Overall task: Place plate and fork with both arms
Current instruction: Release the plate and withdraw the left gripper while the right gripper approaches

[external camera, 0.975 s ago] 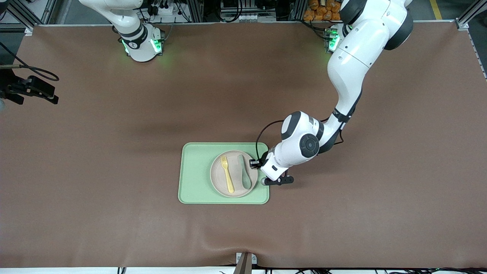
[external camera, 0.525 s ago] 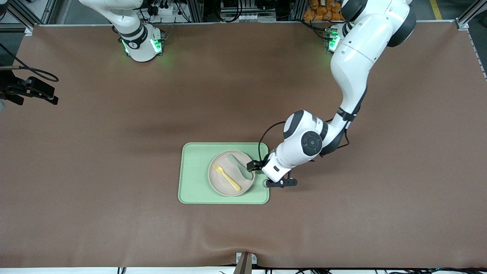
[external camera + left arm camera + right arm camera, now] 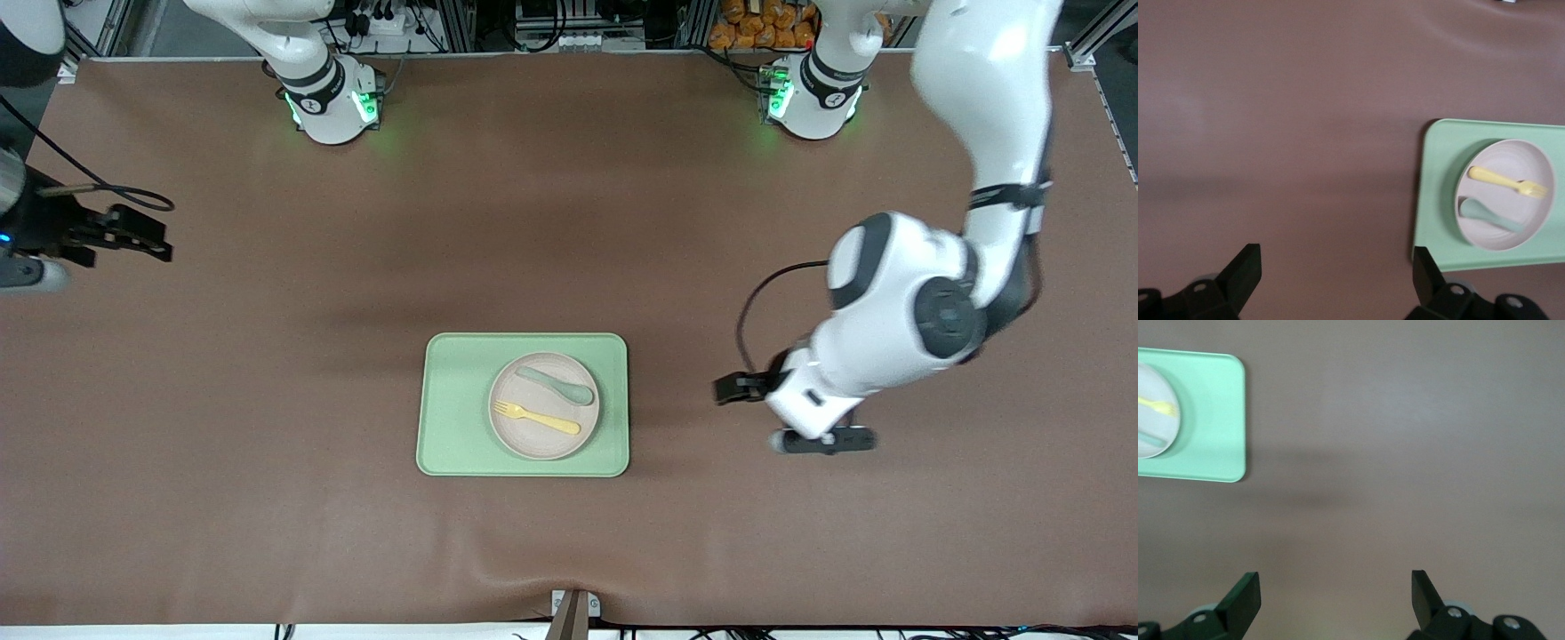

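plate point(image 3: 543, 405): on tray point(image 3: 453, 409), holding fork point(image 3: 536, 416), so placing looks done
left fingers point(image 3: 1331, 277): released, empty, beside tray
right fingers point(image 3: 1335, 593): released, over desk point(image 3: 267, 267), moving in

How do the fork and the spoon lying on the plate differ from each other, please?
The fork is pale yellow, while the spoon is grey-green. The fork ends in short tines; the spoon ends in a rounded bowl. The fork lies nearer the front camera than the spoon. Both rest flat, side by side, on the cream plate, which sits on the green tray, with neither gripper near them.
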